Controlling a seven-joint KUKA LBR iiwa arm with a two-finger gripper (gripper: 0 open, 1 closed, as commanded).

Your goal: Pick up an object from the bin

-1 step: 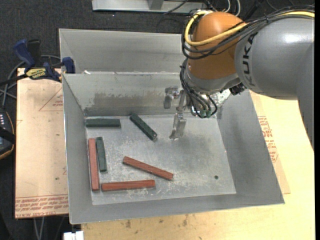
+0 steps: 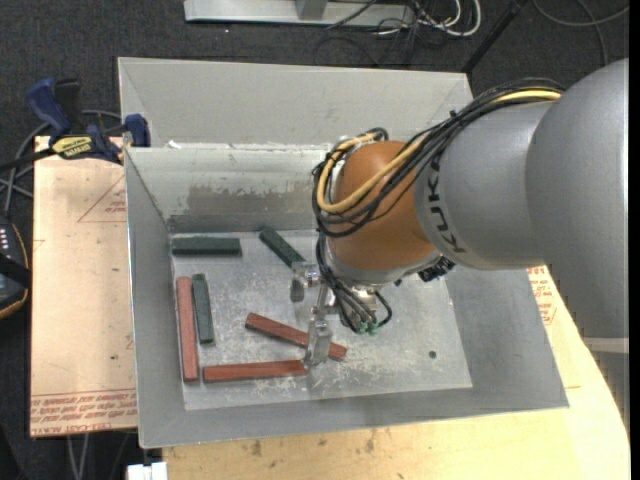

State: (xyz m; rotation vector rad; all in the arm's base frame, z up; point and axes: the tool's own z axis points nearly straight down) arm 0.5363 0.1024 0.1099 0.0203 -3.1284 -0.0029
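Observation:
My gripper [image 2: 319, 344] hangs below the orange cover in the lower middle of the bin. Its metal tip comes down where two red-brown bars meet. One red-brown bar [image 2: 277, 329] lies slanted from the left toward the lower right and passes under the tip. A second red-brown bar [image 2: 252, 371] lies flat along the bin's front, its right end right beside the tip. Whether either bar is gripped is hidden from this angle.
At the left wall a third red-brown bar [image 2: 186, 328] lies lengthwise beside a dark green bar [image 2: 203, 308]. Another dark green bar [image 2: 205, 247] lies near the back wall, and a slanted one [image 2: 282, 246] is partly under the arm. The arm covers the bin's upper right part.

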